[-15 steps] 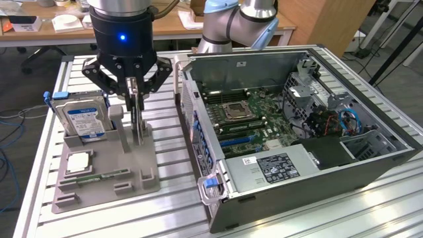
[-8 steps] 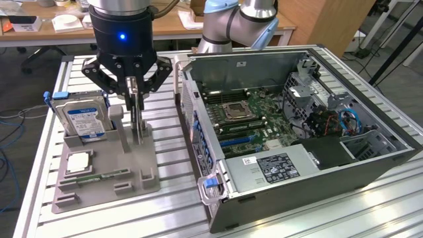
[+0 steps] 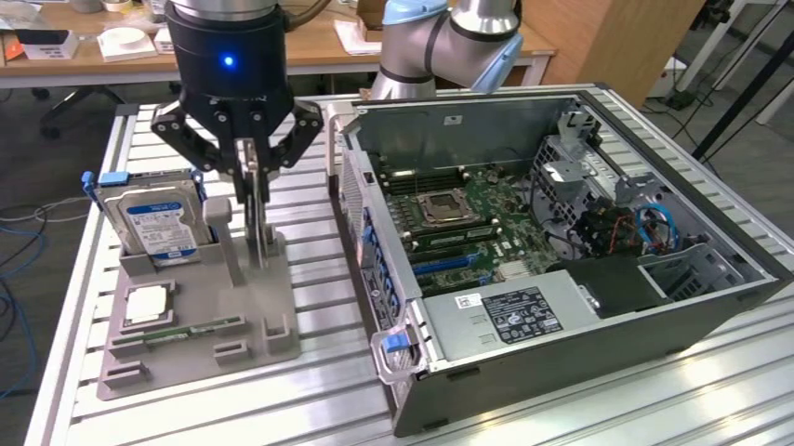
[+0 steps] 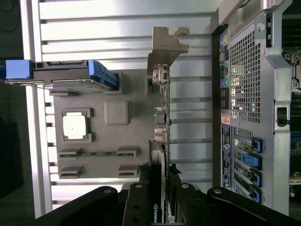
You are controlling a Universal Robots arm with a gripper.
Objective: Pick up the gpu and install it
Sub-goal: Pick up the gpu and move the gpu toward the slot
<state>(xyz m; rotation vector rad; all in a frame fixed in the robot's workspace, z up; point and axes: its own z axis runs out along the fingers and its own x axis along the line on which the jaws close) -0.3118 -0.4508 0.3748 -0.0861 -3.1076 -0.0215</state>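
Where the grey tray comes nearest: a green memory stick stands on its long edge in its slot, with a silver processor chip in the pocket just behind it.
gpu: stands upright on edge, on the tray's side toward the exterior view's right, a little farther back than the chip. Its lower edge is down at the holder slot; cannot tell whether it is seated or lifted clear.
gpu to gripper: the card runs straight up between the fingers, with its upper part inside the grasp and the rest below.
gripper: directly above the tray, pointing down, fingers clenched on the gpu, one on each flat face.
bracket: silver, at the card's far end, beyond the fingers.
hard drive: upright at the tray's far end, on the exterior view's left, apart from the gpu.
computer case: just beside the tray on the exterior view's right, open side up, motherboard exposed.
arm: behind the case.
desk: farthest back.
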